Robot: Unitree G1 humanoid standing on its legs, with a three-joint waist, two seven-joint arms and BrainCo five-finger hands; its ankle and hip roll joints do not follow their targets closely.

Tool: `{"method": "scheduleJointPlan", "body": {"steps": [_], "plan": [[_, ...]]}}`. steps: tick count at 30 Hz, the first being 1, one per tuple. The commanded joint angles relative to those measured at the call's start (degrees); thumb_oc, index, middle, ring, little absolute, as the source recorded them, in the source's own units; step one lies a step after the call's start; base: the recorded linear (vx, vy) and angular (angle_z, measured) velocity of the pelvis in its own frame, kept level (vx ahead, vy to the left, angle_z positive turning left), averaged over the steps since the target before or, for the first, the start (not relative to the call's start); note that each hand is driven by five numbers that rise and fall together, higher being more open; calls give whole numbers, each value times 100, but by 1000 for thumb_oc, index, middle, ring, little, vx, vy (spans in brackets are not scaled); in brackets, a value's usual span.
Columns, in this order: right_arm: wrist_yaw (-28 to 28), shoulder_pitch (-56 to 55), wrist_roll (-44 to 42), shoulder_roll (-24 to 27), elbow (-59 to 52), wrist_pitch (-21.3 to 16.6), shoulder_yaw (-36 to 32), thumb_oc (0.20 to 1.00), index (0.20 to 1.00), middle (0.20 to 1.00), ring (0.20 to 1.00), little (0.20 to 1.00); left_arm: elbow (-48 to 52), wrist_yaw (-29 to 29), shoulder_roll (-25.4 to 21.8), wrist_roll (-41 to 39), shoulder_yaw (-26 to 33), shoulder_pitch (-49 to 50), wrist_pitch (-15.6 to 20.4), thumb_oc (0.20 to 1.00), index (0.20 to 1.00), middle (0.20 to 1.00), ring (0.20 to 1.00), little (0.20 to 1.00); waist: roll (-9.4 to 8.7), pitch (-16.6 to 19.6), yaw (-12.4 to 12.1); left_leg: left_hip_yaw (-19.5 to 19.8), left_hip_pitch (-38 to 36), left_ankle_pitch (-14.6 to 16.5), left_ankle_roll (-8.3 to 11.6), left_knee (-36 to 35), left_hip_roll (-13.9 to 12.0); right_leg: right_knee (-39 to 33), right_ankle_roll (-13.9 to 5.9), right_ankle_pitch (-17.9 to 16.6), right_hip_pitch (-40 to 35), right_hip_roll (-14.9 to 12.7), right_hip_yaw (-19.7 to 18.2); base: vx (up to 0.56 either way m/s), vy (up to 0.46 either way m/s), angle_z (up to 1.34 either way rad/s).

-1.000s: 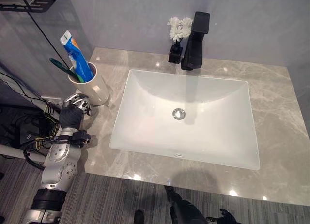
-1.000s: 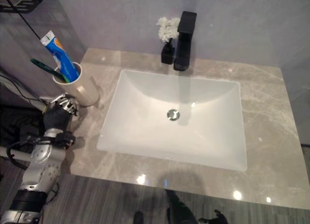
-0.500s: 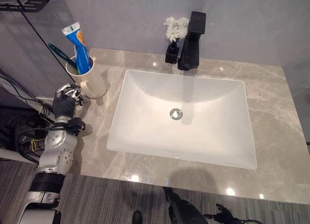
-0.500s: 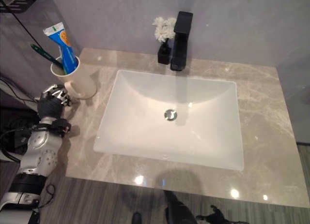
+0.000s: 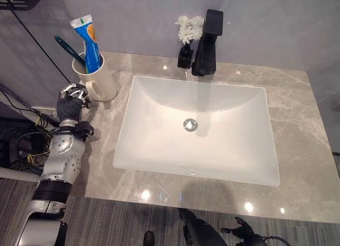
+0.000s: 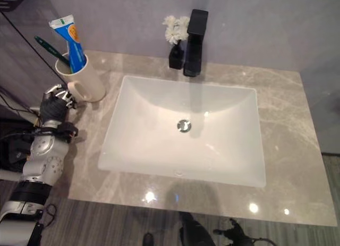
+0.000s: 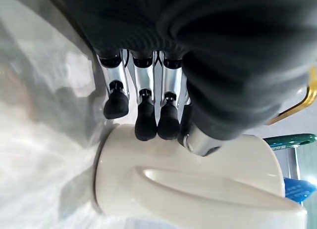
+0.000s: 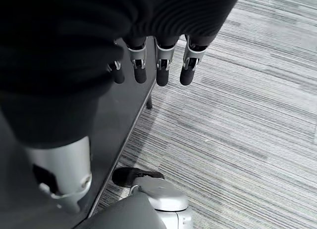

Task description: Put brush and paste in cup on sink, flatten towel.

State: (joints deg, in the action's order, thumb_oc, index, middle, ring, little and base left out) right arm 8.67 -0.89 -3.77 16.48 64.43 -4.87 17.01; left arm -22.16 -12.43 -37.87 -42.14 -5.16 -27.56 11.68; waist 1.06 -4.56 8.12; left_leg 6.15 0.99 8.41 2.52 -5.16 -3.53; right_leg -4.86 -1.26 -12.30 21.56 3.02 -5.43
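Left hand fingers curled, tips touching cup side; brush, paste inside. Right hand relaxed over floor.

Counter at three o'clock of the basin lies open; tap and flower vase crowd twelve o'clock.

Marble counter carries cup, faucet, vase.

Glossy marble-look counter, seemingly glazed ceramic cup.
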Motion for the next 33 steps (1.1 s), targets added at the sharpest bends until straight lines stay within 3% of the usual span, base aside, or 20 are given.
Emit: {"method": "scheduleJointPlan", "body": {"steps": [1, 5, 12, 16, 23, 30, 33], "plan": [[135, 114, 104, 228, -188, -75, 212, 1000, 1000, 1000, 1000, 1000, -274, -67, -28, 288, -177, -269, -42, 200, 200, 200, 200, 200, 128, -223, 175, -244, -388, -569, 125, 16, 66, 313, -421, 477, 72, -56, -87, 11, -9, -6], [96, 62, 560, 396, -367, -67, 528, 1000, 1000, 1000, 1000, 1000, -600, -90, -97, 242, -259, -559, -31, 200, 200, 200, 200, 200, 173, -248, 196, -237, -337, -673, 145, 16, 38, 325, -411, 487, 136, -24, -73, 12, -11, -5], [137, 133, 227, 339, -306, -70, 433, 1000, 1000, 1000, 1000, 1000, -971, -299, -282, 117, -454, -1246, 36, 200, 200, 200, 200, 200, 191, -219, 243, -251, -70, -954, 230, 16, 6, 30, -457, 323, 236, -21, -145, 2, 0, -2], [67, 202, 934, 571, -814, -126, 1009, 1000, 1000, 1000, 1000, 1000, -1485, -339, -310, 108, -589, -1762, 37, 200, 200, 200, 200, 200, 152, -243, 240, -265, 30, -1004, 244, 16, -18, 38, -448, 313, 314, 6, -180, 15, -26, -13], [99, 261, 764, 506, -712, -133, 989, 1000, 1000, 1000, 1000, 1000, -1807, -473, -282, 136, -808, -2190, 74, 200, 200, 200, 200, 200, 176, -304, 286, -274, 15, -1018, 255, 16, -29, 40, -438, 334, 329, 29, -187, 25, -14, -5], [180, 265, 686, 423, -664, -160, 997, 1000, 1000, 1000, 1000, 1000, -1340, -707, 226, 260, -775, -1933, 153, 200, 200, 200, 200, 200, 191, -279, 280, -289, -32, -1070, 266, 16, -51, -13, -425, 351, 294, 54, -226, 12, -5, -1], [220, 214, 644, 385, -643, -164, 913, 1000, 1000, 1000, 1000, 1000, -909, -809, 659, 357, -698, -1647, 162, 200, 200, 200, 200, 200, 183, -249, 306, -311, -67, -1071, 267, 16, -70, -14, -411, 382, 281, 64, -258, 0, 0, 0]]}}
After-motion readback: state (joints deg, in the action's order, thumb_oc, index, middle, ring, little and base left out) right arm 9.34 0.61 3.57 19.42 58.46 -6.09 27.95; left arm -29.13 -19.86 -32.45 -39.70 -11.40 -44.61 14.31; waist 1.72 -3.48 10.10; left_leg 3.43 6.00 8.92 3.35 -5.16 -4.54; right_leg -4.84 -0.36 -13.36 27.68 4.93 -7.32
